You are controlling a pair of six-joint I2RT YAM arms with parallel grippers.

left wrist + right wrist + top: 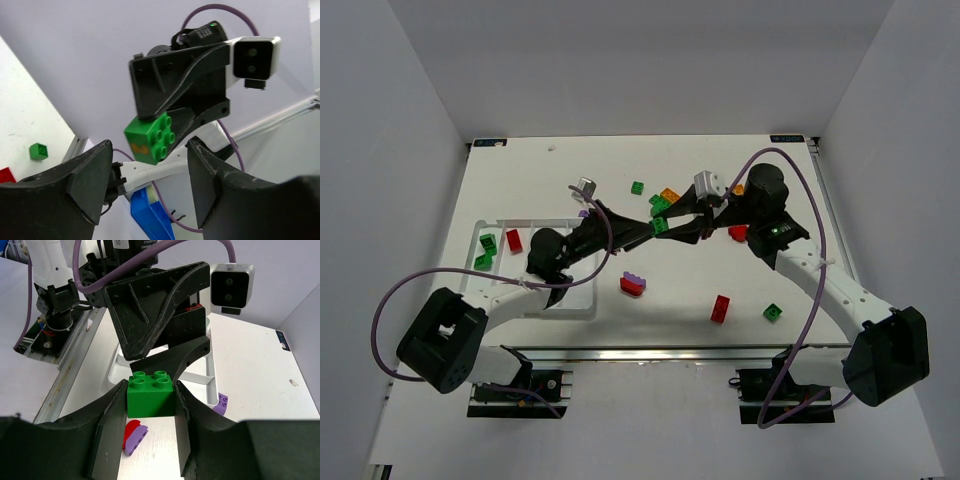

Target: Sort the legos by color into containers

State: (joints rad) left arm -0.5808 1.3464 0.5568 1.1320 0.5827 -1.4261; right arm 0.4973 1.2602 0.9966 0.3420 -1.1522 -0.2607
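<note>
Both arms reach in, tips facing; the right gripper (150,392) pinches a green lego (150,401), the left gripper (149,147) has its fingers apart

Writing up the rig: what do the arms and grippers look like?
The left arm and right arm have white links, black joint housings and a looping purple cable each. The left gripper and right gripper are black, with wedge-shaped fingers.

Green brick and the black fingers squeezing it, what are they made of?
The green brick looks like hard plastic: smooth, slightly glossy, moulded studs. The black fingers are probably plastic too: dull, matte, rough at the edges.
</note>
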